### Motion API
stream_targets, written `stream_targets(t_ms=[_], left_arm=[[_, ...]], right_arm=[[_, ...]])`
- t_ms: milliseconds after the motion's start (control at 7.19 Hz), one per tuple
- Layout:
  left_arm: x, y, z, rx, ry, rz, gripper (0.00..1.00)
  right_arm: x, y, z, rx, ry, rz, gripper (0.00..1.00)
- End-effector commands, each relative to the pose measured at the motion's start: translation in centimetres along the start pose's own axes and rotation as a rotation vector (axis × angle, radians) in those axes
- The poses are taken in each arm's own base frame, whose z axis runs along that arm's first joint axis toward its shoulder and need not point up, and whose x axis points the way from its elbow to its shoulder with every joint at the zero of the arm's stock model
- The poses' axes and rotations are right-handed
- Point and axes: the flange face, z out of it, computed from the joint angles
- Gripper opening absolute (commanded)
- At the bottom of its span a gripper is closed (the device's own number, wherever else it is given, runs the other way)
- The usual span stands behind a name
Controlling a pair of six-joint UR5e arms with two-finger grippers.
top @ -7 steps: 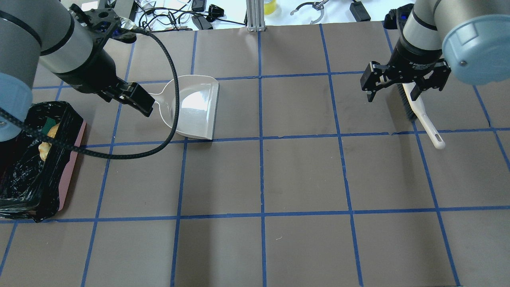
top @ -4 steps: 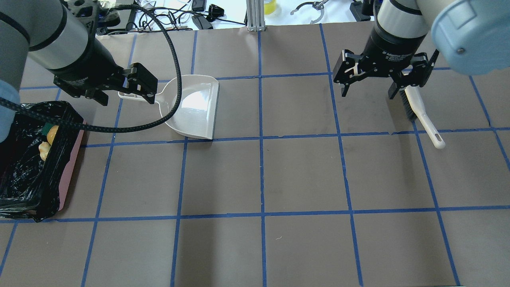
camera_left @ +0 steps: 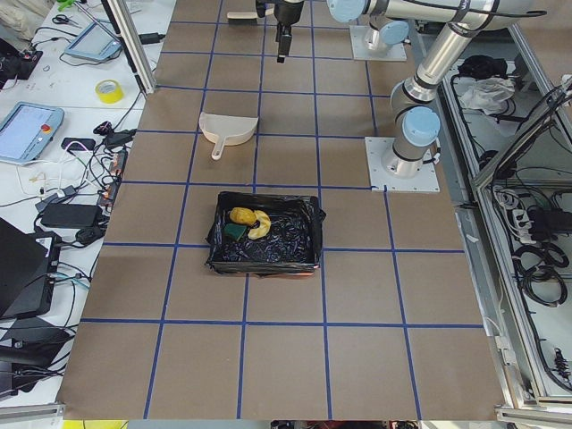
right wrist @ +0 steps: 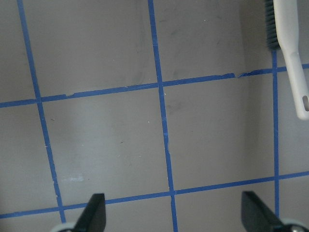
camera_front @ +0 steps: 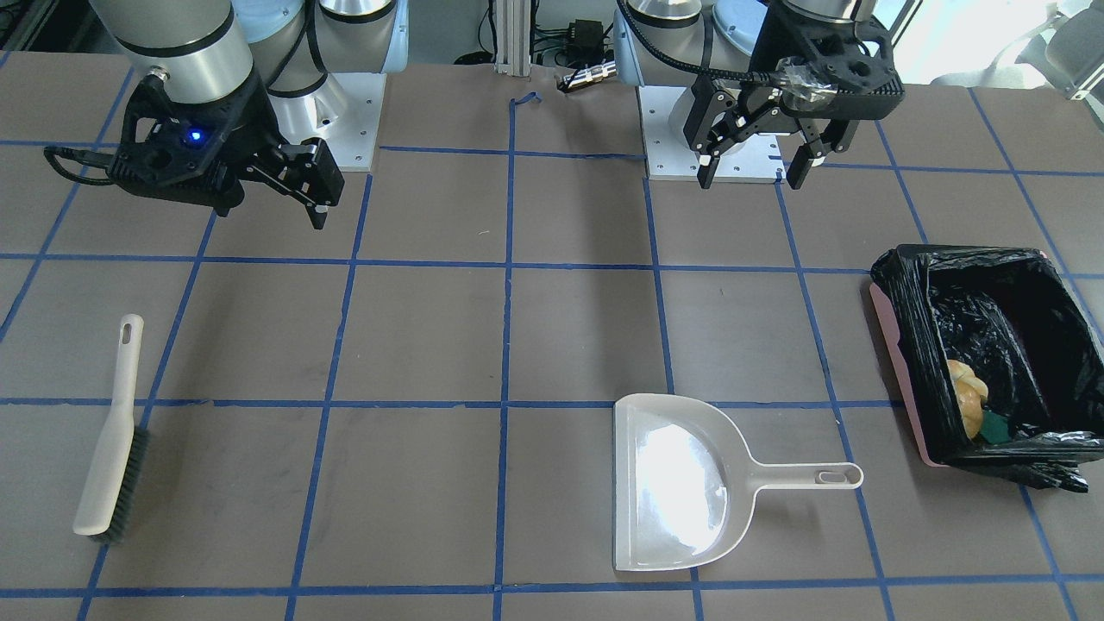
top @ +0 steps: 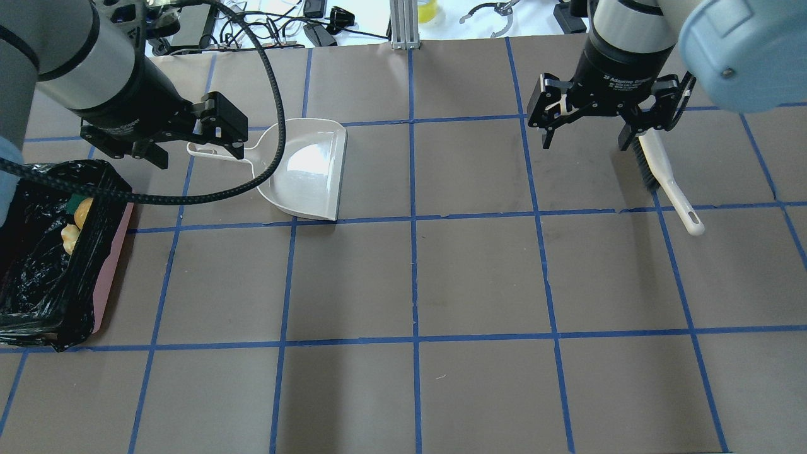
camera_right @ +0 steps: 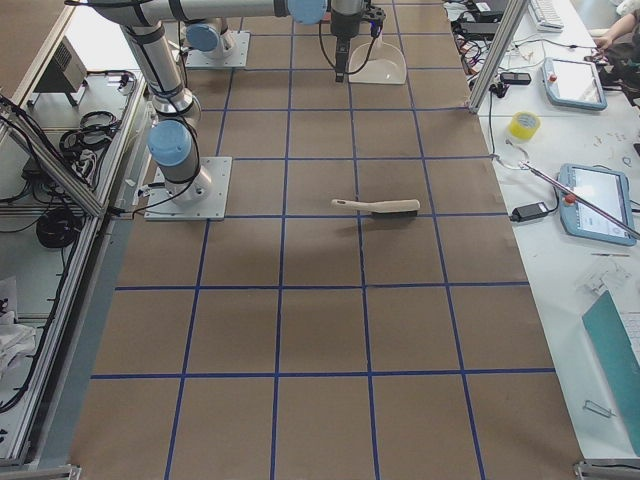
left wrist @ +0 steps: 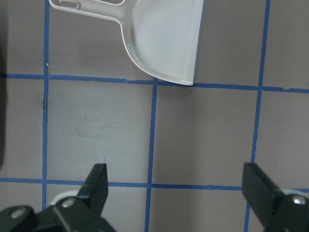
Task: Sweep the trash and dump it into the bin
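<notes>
Trash (camera_front: 966, 395) sits in the bin (camera_front: 901, 285). Left gripper (camera_front: 750, 172) and right gripper (top: 586, 142) hang released above the surface (camera_front: 561, 345). Best to pull away high, clear of dustpan (camera_front: 673, 483) and brush (camera_front: 108, 466).

We count one dustpan (top: 306, 170), one brush (camera_front: 112, 440), one bin (camera_front: 966, 255). Inside it we count three pieces of trash: one golden-brown lump (camera_left: 241, 215), one cream half-ring (camera_left: 260, 225), one green-sided sponge piece (camera_left: 234, 231). Two grippers: left gripper (camera_front: 749, 177), right gripper (top: 585, 144).
</notes>
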Motion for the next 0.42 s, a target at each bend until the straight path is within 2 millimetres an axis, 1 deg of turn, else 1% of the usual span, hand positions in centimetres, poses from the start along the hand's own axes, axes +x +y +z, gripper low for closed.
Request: stream_targets(t_ms=[0,278], left_arm=[[-0.07,-0.05,0.2,-0.005,-0.003,-0.002,1.0],[-0.12,0.1,0.45,-0.018,-0.007,-0.003,1.0]], right_arm=[[0.35,-0.1,-0.18,0.01,0.026,-0.001,1.0],[0.46,-0.18,-0.63,0.019,0.018,0.004,1.0]])
